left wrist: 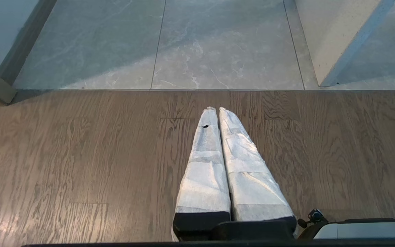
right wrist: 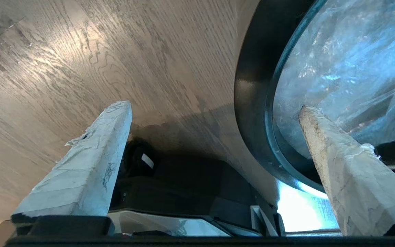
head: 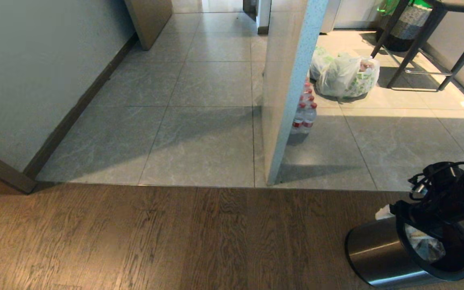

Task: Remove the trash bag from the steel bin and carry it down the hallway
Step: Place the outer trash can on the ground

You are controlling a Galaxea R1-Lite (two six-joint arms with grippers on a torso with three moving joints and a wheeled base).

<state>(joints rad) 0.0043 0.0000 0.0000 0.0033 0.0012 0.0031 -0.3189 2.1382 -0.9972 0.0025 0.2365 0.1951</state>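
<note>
Brushed silver steel bin point(head: 377, 251) is wearing a black rim, sitting on brown wood-grain floor point(head: 155, 237) beside grey marbled tiles point(head: 199, 145).

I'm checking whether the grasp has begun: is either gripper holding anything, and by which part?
Nothing is held. The right gripper is open, straddling the steel bin rim, trash bag ungripped. The left gripper is shut on nothing, over the wooden floor.

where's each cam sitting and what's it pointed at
Head: looks down and forward over wood floor to grey tiles; right gripper above the steel bin.
Left wrist: behind the shut left gripper, facing floor.
Right wrist: behind the open right gripper, straddling the bin rim, trash bag inside.
Shared: wood floor; head and right wrist share the bin.
</note>
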